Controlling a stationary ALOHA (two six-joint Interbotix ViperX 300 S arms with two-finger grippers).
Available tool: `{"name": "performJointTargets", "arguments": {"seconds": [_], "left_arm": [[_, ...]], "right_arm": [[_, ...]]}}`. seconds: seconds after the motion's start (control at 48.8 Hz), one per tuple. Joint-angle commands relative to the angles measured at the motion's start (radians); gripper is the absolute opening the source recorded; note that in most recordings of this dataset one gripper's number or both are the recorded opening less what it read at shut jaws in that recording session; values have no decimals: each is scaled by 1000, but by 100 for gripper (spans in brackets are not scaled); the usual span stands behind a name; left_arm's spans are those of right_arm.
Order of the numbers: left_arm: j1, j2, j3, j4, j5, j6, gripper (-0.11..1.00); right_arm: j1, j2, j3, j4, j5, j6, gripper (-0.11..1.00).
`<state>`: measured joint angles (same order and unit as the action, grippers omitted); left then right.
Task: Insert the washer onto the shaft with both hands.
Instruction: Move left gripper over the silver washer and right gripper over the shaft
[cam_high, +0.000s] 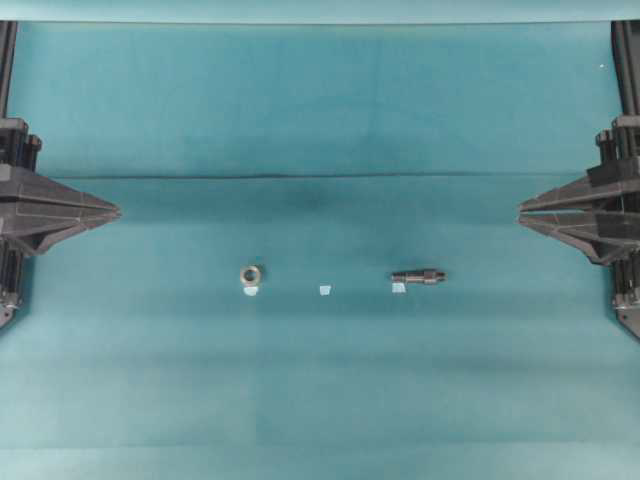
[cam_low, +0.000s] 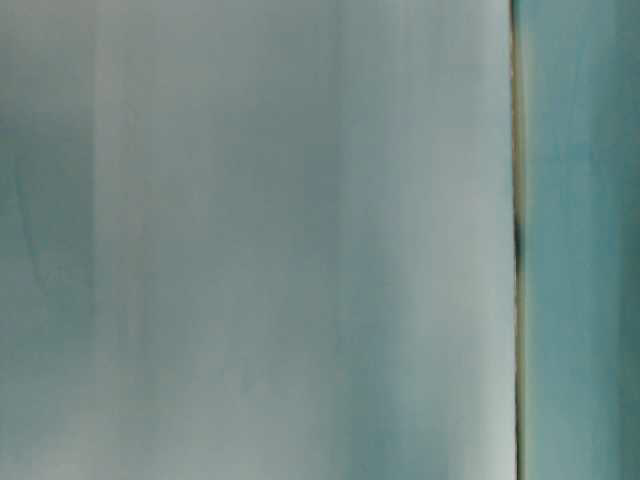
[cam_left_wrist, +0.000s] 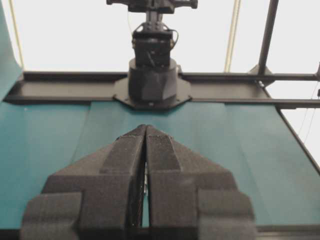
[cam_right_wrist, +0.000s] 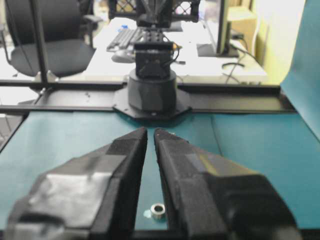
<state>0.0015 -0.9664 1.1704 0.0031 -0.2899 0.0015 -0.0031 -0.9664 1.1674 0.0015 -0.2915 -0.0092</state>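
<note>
The washer (cam_high: 251, 274) lies nearer the left gripper (cam_high: 112, 211), the shaft (cam_high: 418, 277) nearer the right gripper (cam_high: 524, 212), long axis pointing across the table (cam_high: 320, 400). Both grippers are closed, empty, well apart from either part.

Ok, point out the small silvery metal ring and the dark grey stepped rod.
Small silvery metal ring (cam_high: 251, 273): overhead view, on its rim.
Dark grey stepped rod (cam_high: 418, 276): overhead view, mid-length of its body.
</note>
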Motion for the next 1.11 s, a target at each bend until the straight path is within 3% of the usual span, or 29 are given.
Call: {"name": "performJointTargets", "arguments": {"seconds": [0.0, 0.061, 0.143, 0.594, 1.086], "left_arm": [[0, 60, -51, 11, 49, -32, 2], [0, 89, -84, 11, 97, -51, 2], [0, 120, -120, 11, 143, -64, 2], [0, 347, -288, 12, 446, -58, 2], [-11, 735, -540, 14, 838, -61, 2]], "right_arm": [[0, 12, -8, 5, -5, 18, 0], [0, 12, -9, 38, 17, 28, 1], [-2, 9, -17, 66, 61, 49, -6], [-12, 86, -109, 66, 399, 144, -9], [-17, 396, -265, 66, 732, 147, -9]]}}
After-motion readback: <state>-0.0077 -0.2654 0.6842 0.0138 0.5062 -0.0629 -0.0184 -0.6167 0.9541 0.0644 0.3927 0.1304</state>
